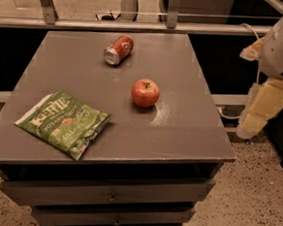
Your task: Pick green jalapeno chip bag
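We see the green jalapeno chip bag (63, 123) flat at the bench's (188, 133) front left and a can (118, 49) on its side. The gripper (256, 115) hangs beyond the right edge; it is fully open.

- Dim, warm light throughout; the bench (188, 137) top reads a dull grey-brown.
- A pale sheen lies on the bench just right of the apple (145, 93), with a soft shadow under it.
- The green jalapeno chip bag (63, 123) casts a thin shadow along its right edge.
- The gripper (258, 111), beyond the bench's right side, shows pale cream against a dark background.
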`<state>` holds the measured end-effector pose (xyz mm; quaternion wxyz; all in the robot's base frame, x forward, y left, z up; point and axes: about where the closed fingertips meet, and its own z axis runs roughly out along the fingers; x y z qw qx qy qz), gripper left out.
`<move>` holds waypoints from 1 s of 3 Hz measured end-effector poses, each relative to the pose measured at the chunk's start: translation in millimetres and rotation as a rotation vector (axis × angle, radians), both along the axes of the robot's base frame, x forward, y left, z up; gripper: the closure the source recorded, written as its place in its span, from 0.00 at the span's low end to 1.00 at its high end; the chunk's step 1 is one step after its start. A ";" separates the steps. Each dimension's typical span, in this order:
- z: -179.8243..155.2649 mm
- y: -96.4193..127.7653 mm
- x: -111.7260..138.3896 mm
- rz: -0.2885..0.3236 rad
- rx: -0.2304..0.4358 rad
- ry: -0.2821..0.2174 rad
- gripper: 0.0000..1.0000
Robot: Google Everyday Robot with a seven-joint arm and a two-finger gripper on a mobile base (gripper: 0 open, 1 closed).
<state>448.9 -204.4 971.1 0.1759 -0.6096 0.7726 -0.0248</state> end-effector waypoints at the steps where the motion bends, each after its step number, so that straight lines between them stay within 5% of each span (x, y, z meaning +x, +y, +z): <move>1: -18.3 45.3 28.7 0.060 0.074 -0.008 0.00; 2: -30.9 109.6 60.2 0.136 0.157 -0.010 0.00; 3: -30.9 109.6 60.2 0.136 0.157 -0.010 0.00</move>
